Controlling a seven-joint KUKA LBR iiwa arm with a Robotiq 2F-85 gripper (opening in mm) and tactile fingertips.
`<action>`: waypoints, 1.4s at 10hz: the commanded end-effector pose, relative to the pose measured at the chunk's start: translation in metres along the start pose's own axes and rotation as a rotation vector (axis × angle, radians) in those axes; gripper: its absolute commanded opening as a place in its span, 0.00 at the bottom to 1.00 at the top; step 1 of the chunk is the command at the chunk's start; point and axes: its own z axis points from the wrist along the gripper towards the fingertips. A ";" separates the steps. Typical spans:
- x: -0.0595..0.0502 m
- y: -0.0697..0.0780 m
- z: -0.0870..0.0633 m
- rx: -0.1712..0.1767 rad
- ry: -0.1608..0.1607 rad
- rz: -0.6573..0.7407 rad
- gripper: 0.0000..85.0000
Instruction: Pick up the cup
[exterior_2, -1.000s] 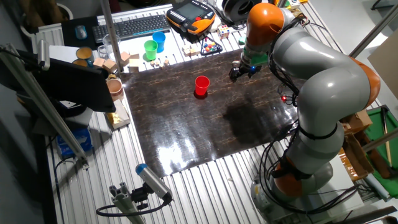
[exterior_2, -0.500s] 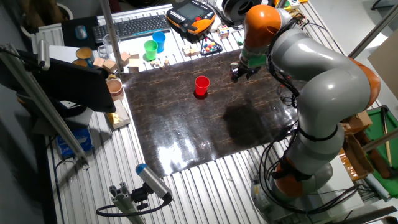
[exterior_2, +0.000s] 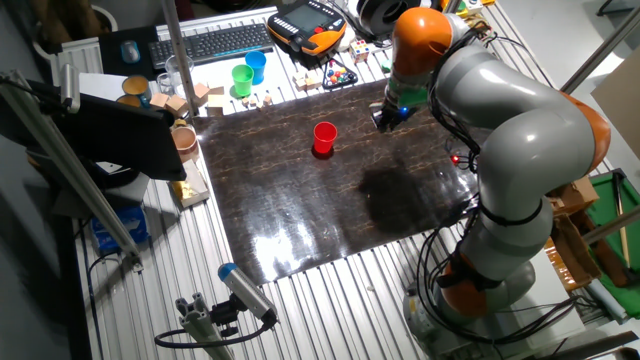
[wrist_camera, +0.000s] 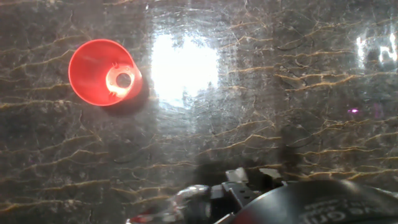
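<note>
The red cup (exterior_2: 324, 137) stands upright on the dark marbled mat (exterior_2: 330, 210), in its far middle part. In the hand view the cup (wrist_camera: 99, 71) is at the upper left, seen from above with its mouth open toward me. My gripper (exterior_2: 386, 117) hangs above the mat's far right part, well to the right of the cup and apart from it. Its fingers look spread and hold nothing. Dark parts of my hand (wrist_camera: 249, 193) show at the bottom edge of the hand view.
A green cup (exterior_2: 242, 79) and a blue cup (exterior_2: 256, 66) stand behind the mat's far left corner, with wooden blocks (exterior_2: 200, 97) beside them. A keyboard (exterior_2: 210, 42) and an orange pendant (exterior_2: 308, 28) lie further back. A brown bowl (exterior_2: 184, 139) sits left of the mat.
My gripper has hardly moved. The red cup has not moved.
</note>
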 end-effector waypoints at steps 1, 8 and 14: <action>-0.001 0.003 0.003 0.001 0.000 0.007 0.01; -0.020 0.012 0.030 -0.012 0.026 0.125 0.01; -0.030 0.013 0.049 -0.008 0.044 0.226 0.01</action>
